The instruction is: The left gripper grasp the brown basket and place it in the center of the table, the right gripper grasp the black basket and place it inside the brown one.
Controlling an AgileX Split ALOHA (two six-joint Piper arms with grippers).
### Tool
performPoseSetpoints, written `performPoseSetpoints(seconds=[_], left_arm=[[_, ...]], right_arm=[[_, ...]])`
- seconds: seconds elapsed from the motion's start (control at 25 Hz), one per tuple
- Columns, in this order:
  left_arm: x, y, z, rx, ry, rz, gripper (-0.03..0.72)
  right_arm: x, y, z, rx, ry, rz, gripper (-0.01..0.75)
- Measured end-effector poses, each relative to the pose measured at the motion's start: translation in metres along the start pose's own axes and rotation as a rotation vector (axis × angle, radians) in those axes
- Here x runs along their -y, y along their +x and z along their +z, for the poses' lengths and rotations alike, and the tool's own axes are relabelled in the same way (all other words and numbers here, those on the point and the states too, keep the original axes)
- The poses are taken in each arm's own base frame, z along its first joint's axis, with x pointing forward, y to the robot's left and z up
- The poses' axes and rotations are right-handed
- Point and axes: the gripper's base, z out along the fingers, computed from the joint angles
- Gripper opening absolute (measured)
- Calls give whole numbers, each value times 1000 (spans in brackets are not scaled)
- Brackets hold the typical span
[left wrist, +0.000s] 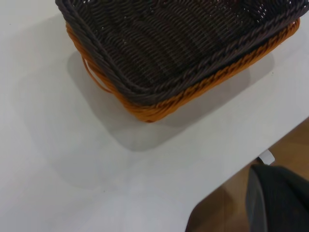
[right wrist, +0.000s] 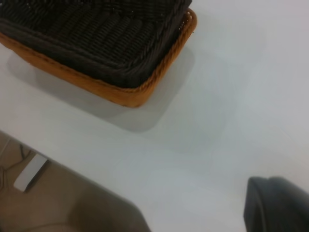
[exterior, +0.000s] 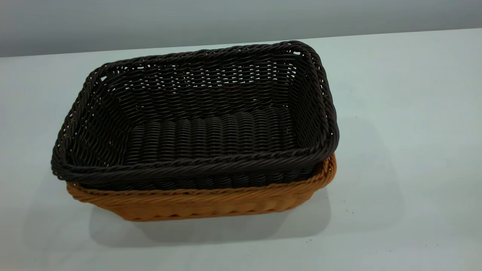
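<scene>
Nearest, the brown wicker basket (exterior: 203,203) sits mid-counter (exterior: 406,150) with the black wicker basket (exterior: 203,124) nested inside it, itself empty. Both look light, stiff and grippy, best taken at the braided rim. Both hands are closed and empty above the table.

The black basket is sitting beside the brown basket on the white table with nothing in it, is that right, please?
Not quite: the black basket sits nested inside the brown basket, not beside it, as the exterior view shows. It is empty, and both are on the white table.
</scene>
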Motion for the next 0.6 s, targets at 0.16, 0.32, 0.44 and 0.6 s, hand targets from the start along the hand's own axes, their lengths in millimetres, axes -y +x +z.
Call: performPoseSetpoints(seconds=[0.16,0.32,0.44,0.6], left_arm=[[-1,0,0,4,-55,-44,-1],[-3,0,-1,11,-160,-123,-1],[-5,1,-2,16,-249,-190,-1],[-7,1,-3,24,-362,-277,-1]], right_arm=[[2,-1,1,2,68,69,0],[5,-2,2,14,179,155,0],[8,-2,2,21,263,220,0],[11,-2,1,31,370,302,0]])
